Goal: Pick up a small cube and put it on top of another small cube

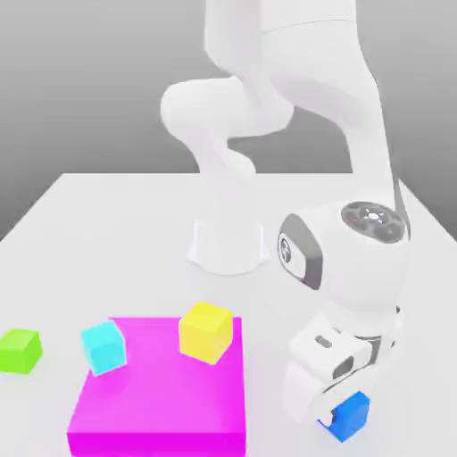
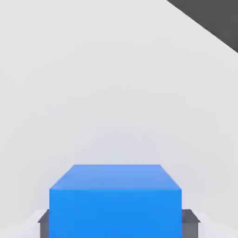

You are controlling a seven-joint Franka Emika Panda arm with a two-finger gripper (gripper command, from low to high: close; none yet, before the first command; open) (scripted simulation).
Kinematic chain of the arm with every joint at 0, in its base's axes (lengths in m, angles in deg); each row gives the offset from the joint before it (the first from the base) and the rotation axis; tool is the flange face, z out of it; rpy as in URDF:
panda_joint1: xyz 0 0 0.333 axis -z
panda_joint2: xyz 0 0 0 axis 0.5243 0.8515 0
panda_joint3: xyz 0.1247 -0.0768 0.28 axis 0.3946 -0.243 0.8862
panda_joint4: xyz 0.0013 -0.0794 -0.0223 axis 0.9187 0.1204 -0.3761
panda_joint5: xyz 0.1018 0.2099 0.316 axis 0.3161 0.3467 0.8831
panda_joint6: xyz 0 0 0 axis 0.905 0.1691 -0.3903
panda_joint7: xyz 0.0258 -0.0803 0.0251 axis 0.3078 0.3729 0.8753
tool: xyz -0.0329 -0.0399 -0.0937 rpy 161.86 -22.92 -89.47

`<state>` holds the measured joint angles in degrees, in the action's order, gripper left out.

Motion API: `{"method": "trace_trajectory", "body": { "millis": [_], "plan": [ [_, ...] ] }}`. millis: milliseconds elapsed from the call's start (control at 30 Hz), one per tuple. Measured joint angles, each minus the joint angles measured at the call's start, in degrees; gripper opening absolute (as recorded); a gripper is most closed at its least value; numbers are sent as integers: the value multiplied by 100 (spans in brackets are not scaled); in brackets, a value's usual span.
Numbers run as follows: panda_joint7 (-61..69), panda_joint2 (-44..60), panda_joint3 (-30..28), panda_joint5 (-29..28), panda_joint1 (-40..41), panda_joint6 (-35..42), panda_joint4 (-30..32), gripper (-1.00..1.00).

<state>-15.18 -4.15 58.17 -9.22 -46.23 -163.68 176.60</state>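
Where the nearest part of the table point(image 1: 294, 437) is shown, toward the exterior view's right, a blue cube point(image 1: 350, 416) is held by the gripper point(image 1: 336, 414). Its two opposite sides are pressed by the dark pads point(image 2: 189, 225), as is made plain in the hand view, so the tool is closed on the cube with no gap left at either side. Whether the cube is touching the table or raised just off it cannot be told. Toward the exterior view's left, and apart from the blue cube, a wide, low magenta block point(image 1: 161, 411) is set on the table. Farther back, a small green cube point(image 1: 18, 352) is seen at the exterior view's left edge, apart from the block. A cyan cube point(image 1: 103, 348) is seen at the block's left border, and a yellow cube point(image 1: 206, 333) near its far right corner, with a vertical edge turned toward the camera; the two are separated by a stretch of bare magenta. Behind them all, the white robot arm point(image 1: 228, 107) is carried by its base point(image 1: 228, 248), and the table is backed by a grey background point(image 1: 80, 98).
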Motion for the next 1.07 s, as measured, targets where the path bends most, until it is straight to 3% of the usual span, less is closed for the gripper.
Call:
{"method": "trace_trajectory", "body": {
  "millis": [233, 767, 933, 967, 1067],
  "plan": [
    [184, -907, 153, 251, 108, 720, 186, -100],
    [-1269, -4231, -679, 476, 1480, 2734, 1482, -100],
    [-1391, -3775, -750, 493, 1607, 1977, 1782, -100],
    [-1389, -3594, -750, 497, 1610, 1745, 1834, 100],
    [-1389, -3594, -750, 497, 1610, 1745, 1834, 100]
  ]
}}
